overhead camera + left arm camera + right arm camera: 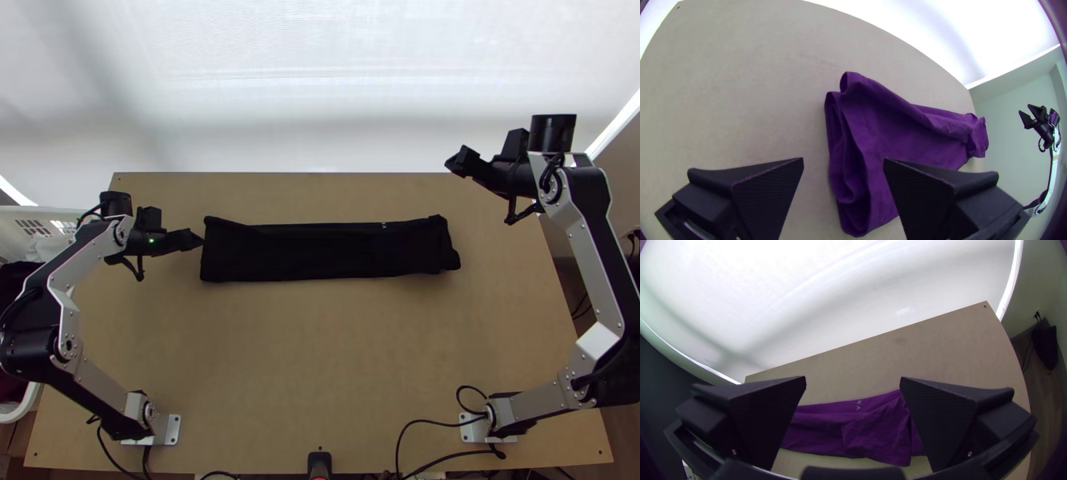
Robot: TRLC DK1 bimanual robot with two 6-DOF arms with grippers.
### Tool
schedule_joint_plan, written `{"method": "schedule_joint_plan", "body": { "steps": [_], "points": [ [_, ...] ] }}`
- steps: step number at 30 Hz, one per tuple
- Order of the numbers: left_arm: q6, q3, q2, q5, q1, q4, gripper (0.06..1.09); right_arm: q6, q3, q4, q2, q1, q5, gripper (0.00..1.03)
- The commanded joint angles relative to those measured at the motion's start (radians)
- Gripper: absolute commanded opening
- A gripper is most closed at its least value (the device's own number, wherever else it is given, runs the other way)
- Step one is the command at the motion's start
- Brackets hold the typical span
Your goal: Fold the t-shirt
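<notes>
Both are empty, fingers apart: the left gripper (193,239) beside the t-shirt (320,252), a strip nearer the far edge of the tabletop (280,360), presumably to fold its end; the right gripper (458,163) aside, likely for clearance.

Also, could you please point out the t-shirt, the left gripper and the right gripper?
T-shirt (320,252): top view, middle of the folded strip.
Left gripper (843,160): left wrist view, between its fingertips.
Right gripper (853,378): right wrist view, between its fingertips.
</notes>
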Motion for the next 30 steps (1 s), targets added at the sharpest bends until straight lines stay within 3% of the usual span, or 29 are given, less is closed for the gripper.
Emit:
{"method": "schedule_joint_plan", "body": {
  "steps": [1,23,25,30],
  "points": [
    [0.003,-0.015,0.034,0.017,-0.007,0.010,0.94,0.024,-0.019,0.011,-0.036,-0.001,-0.010,0.99],
    [-0.063,-0.029,0.109,0.006,-0.119,0.073,0.91,0.036,-0.027,0.034,-0.045,0.000,-0.010,0.99],
    [-0.069,-0.035,0.105,0.005,-0.134,0.074,0.77,0.036,-0.028,0.034,-0.047,0.000,-0.010,0.99],
    [-0.084,-0.041,0.094,-0.003,-0.133,0.096,0.19,0.041,-0.028,0.040,-0.053,0.002,-0.010,0.99]
  ]
}}
